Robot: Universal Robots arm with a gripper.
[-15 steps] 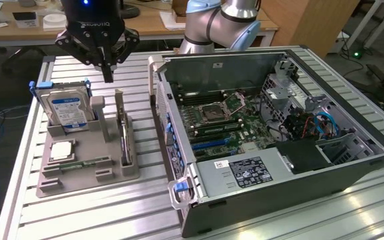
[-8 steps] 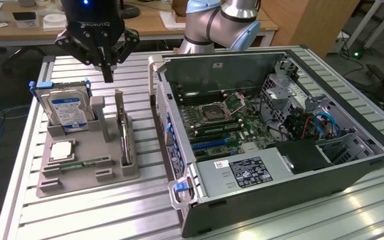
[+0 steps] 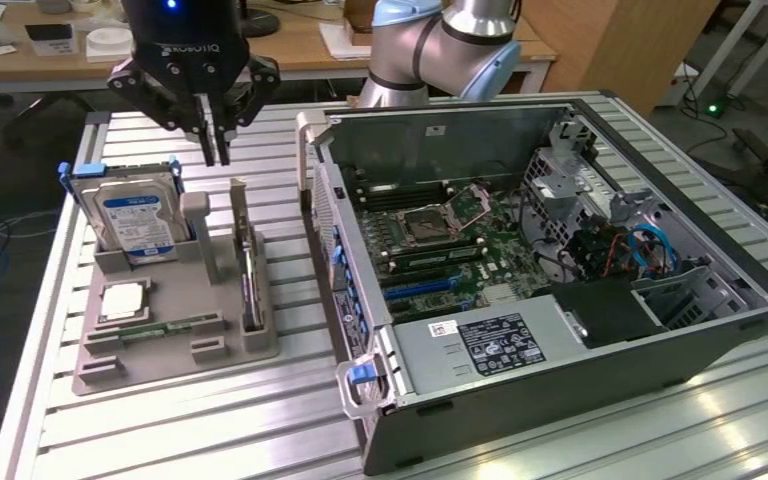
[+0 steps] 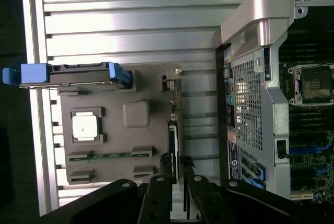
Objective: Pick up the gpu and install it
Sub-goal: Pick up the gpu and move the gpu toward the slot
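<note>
Two black fingers (image 3: pixel 205 130) of the gripper (image 3: pixel 216 155) point straight down with only a narrow slit between their tips, and nothing is held in them. The gripper hangs in the air above the grey parts tray (image 3: pixel 211 290), well clear of everything set in it. In the wrist view the gripper (image 4: pixel 176 185) looks down on the tray (image 4: pixel 151 130), and the slit between its fingers lines up with the thin top edge of the gpu (image 4: pixel 174 135). The gpu (image 3: pixel 245 270) stands on its long edge in a slot along the side of the tray that faces the open computer case (image 3: pixel 491 130), untouched. Its silver bracket (image 4: pixel 172 73) is at the tray end where the hard drive stands. That hard drive (image 3: pixel 137 220), silver with a blue label and blue side rails, is upright in a pocket at the tray corner away from the case. A square processor chip (image 3: pixel 124 300) lies flat in a recess near the middle of the tray. A narrow green memory stick (image 3: pixel 171 327) lies in a groove at the tray end opposite the hard drive. The case lies on its side just beside the tray, its green motherboard (image 3: pixel 438 230) exposed. Both tray and case rest on a slatted aluminium table (image 3: pixel 224 420).
</note>
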